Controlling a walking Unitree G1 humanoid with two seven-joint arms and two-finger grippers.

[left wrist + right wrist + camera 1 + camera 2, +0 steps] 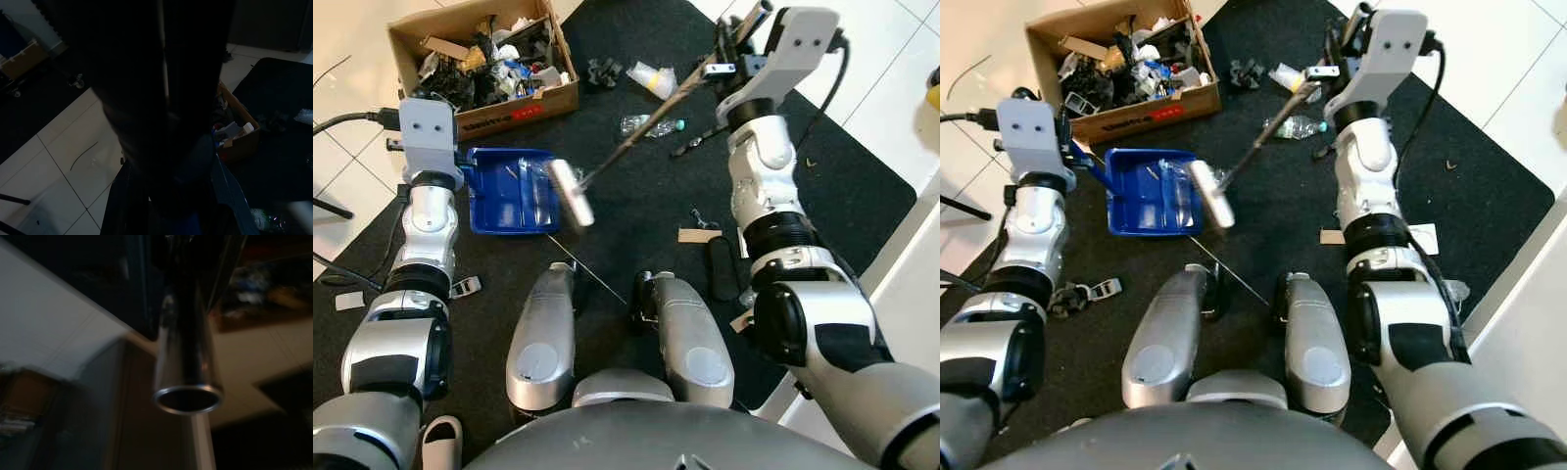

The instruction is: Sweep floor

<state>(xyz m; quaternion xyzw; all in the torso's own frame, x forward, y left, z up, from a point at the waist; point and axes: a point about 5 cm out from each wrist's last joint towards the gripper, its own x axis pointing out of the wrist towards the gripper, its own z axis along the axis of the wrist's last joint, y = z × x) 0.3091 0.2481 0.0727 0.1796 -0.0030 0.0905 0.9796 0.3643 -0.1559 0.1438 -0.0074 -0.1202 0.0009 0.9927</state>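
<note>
The right gripper [736, 47] is raised over the black mat [646, 196], and its fingers are pressed around the upper part of the broom handle [646, 127]. From this gripper the handle goes down and toward the robot's left, and it ends in the pale broom head [570, 193]. The head is blurred, and it lies at the near right edge of the blue dustpan [509, 191], touching it or just over it; I cannot tell which. In the right wrist view the open metal end of the handle [188, 399] is seen very close, between dark finger shapes. The left gripper [460, 157] is well above the far left corner of the dustpan, where the pan's handle is. Its fingers are hidden under the wrist housing and the left wrist view is very dark, so I cannot tell if they pinch the pan's handle or stand apart. Beyond the left gripper stands a cardboard box [519, 106] full of mixed rubbish. Below the right gripper, on the mat, lie a clear plastic bottle [651, 124] and a crumpled plastic piece [651, 78], both just beside the handle's line. Near the right forearm lies a small piece of cardboard [698, 235].
</note>
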